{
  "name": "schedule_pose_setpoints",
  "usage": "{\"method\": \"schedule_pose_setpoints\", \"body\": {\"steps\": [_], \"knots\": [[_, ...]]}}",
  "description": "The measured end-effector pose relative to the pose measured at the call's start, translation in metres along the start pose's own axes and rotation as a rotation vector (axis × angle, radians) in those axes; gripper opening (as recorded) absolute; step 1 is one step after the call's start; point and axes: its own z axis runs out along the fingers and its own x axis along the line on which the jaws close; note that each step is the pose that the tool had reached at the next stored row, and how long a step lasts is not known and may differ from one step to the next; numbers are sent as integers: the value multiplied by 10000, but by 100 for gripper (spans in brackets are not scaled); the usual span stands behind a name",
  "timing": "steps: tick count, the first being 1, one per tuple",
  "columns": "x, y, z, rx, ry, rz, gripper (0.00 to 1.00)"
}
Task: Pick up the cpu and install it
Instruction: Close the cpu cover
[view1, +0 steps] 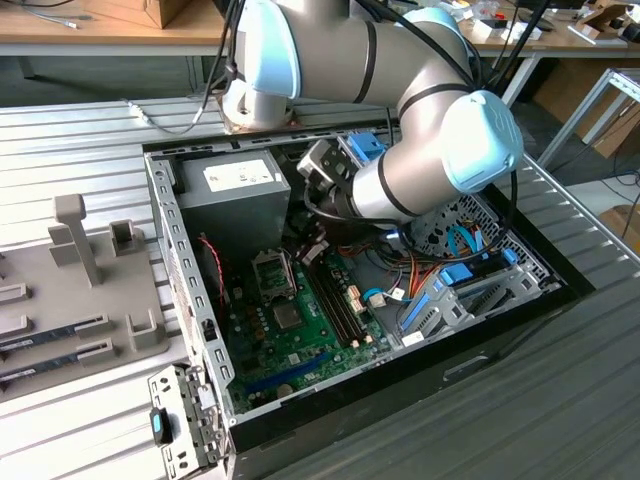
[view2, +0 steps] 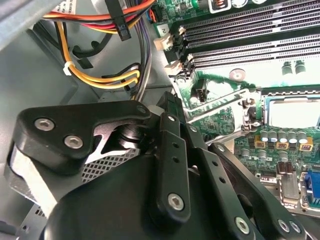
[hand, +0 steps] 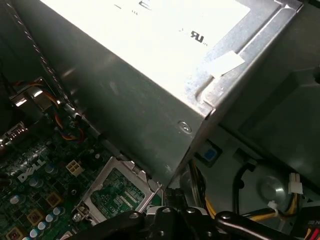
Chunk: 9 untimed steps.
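by the motherboard (view1: 300, 345) edge nearest the power supply (view1: 235, 190), the cpu (view2: 292, 111) appears seated flat in the metal-framed socket (view1: 255, 270). the pincer (view1: 312, 243) hangs just beside it; state cannot be told. handling — light, stiff, slick-topped, fragile — take it by opposite rim edges.

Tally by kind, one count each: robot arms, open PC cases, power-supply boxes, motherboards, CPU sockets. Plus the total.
Robot arm: 1
Open PC case: 1
Power-supply box: 1
Motherboard: 1
Metal-framed socket: 1
Total: 5
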Motion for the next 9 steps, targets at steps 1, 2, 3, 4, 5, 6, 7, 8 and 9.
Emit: {"method": "schedule_pose_setpoints", "body": {"steps": [1, 2, 3, 4, 5, 6, 7, 8, 9], "knots": [[1, 2, -5, -6, -3, -5, 11], [1, 5, -10, -10, -5, -9, 11], [4, 8, -13, -16, -10, -14, 11], [5, 10, -15, -19, -13, -17, 11], [7, 13, -19, -23, -16, -21, 11], [9, 16, -21, -28, -20, -25, 11], [11, 18, -23, -33, -25, -28, 11], [13, 20, -26, -40, -31, -32, 11], [16, 23, -32, -52, -41, -39, 11]]}}
